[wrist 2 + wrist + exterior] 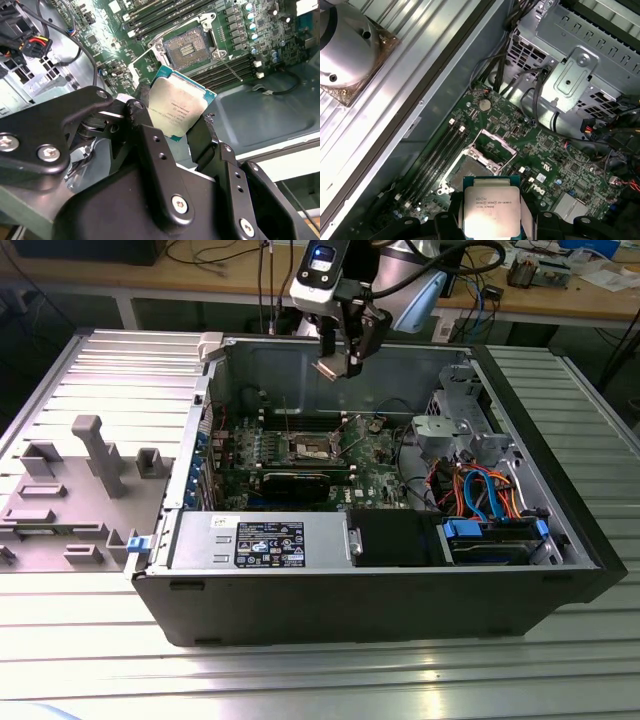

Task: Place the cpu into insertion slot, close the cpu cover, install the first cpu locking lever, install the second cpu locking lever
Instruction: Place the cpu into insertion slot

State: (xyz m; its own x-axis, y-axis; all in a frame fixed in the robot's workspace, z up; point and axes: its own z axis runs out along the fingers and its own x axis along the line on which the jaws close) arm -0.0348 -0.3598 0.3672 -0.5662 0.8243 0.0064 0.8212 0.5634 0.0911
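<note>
Exterior view: the gripper (340, 362) hangs over the open computer case (350, 605), near the case's far wall and well above the green circuit board (375, 475). The cpu (330, 369) shows between its fingers as a small pale plate, tilted. The insertion slot (314, 447) lies on the board below and slightly toward the exterior view's left. The cpu is clear of it. A grey power supply box (260, 540) sits along the case's near wall.

Second wrist view: this angle shows the grip itself. The two black fingers (141, 117) press on opposite edges of the cpu (177, 106), one each side. Its silvery face is turned to the camera, and its green rim is visible on the free edges. The jaws are spread only as far as the chip's width, pinching it. Beyond it the insertion slot (186, 47) lies uncovered, and a thin metal lever (229, 65) slants beside it.

First wrist view: the cpu (491, 207) is seen face-on, and the insertion slot (466, 172) is on the board just beyond its edge. The cpu cover (498, 140) stands raised at the slot's far side, with board visible through its window. A round coin cell (485, 104) sits farther along the board.
</note>
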